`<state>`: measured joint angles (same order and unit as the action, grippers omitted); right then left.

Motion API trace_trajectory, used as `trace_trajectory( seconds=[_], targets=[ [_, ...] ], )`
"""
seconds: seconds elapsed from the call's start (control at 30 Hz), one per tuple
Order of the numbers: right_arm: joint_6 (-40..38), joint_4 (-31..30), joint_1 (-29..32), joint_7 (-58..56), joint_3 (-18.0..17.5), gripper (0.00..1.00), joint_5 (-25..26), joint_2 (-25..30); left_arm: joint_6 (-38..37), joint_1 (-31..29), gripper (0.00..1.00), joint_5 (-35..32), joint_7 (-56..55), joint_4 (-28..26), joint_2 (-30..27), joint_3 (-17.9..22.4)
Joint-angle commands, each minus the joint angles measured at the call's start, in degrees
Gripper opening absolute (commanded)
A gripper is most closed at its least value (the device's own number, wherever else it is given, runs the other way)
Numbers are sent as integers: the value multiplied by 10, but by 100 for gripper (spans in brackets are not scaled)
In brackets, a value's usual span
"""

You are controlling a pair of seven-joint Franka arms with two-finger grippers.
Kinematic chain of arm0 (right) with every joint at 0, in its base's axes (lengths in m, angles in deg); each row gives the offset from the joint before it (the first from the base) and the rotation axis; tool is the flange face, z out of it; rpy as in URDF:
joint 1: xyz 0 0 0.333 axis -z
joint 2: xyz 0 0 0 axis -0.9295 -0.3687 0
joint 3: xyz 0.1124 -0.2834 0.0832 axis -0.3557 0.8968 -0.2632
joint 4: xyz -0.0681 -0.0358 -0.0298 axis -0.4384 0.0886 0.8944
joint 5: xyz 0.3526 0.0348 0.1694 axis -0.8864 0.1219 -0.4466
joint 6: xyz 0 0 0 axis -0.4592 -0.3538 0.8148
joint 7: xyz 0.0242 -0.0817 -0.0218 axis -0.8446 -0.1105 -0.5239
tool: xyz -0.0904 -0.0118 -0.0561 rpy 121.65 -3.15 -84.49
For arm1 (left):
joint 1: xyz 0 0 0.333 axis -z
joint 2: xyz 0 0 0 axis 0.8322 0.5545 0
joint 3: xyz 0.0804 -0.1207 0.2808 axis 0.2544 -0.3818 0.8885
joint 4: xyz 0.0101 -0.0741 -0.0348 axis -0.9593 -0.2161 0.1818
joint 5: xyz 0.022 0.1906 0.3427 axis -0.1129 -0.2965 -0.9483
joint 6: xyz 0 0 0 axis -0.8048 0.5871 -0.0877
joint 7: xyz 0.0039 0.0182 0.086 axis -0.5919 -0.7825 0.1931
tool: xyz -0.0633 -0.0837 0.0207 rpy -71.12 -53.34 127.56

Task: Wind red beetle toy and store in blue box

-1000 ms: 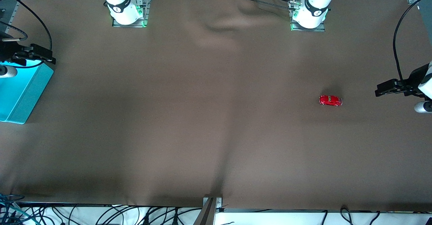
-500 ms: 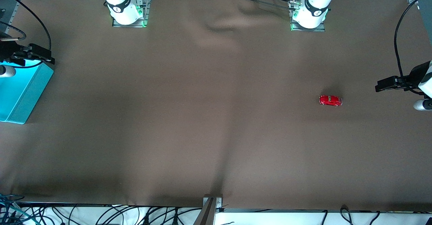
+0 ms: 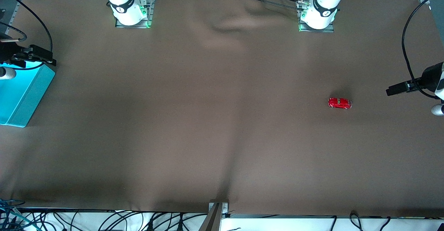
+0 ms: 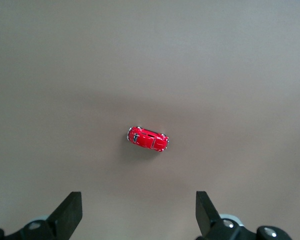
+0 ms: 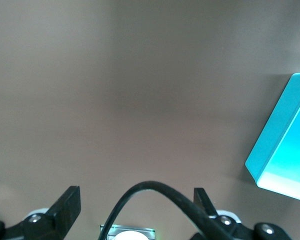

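The red beetle toy [image 3: 340,103] stands on the brown cloth toward the left arm's end of the table; it also shows in the left wrist view [image 4: 148,139]. My left gripper [image 3: 393,89] hangs open and empty over the cloth beside the toy, apart from it; in its wrist view [image 4: 138,215] the jaws stand wide. The blue box [image 3: 20,92] sits at the right arm's end of the table, partly cut off by the view's edge, and shows in the right wrist view [image 5: 285,150]. My right gripper [image 3: 48,59] is open and empty beside the box.
Brown cloth covers the table, with a wrinkle [image 3: 225,26] between the arm bases [image 3: 130,10] [image 3: 317,14]. Cables [image 3: 104,220] run along the table's near edge. A black cable [image 5: 155,192] loops across the right wrist view.
The left gripper has turned and drawn slightly away from the toy. The right gripper shifted a little toward the table's end. The toy and box have not moved.
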<state>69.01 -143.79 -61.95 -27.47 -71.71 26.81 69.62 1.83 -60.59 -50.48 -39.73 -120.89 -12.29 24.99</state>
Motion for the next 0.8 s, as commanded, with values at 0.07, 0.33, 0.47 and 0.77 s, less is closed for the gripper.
trace_trajectory(
  seconds=[0.07,0.33,0.47,0.77],
  targets=[
    [-3,8,4,-8,-2,100,-4,1,1,-9,100,14,-134,-27,8,1],
    [-2,8,4,-9,-2,100,-4,1,2,-16,100,15,-233,-46,17,1],
    [-3,8,5,-9,-1,100,-4,1,12,-16,100,13,-310,-56,26,1],
    [-2,8,4,-8,-2,100,-5,1,81,-19,100,16,-448,-123,26,1]
  ],
)
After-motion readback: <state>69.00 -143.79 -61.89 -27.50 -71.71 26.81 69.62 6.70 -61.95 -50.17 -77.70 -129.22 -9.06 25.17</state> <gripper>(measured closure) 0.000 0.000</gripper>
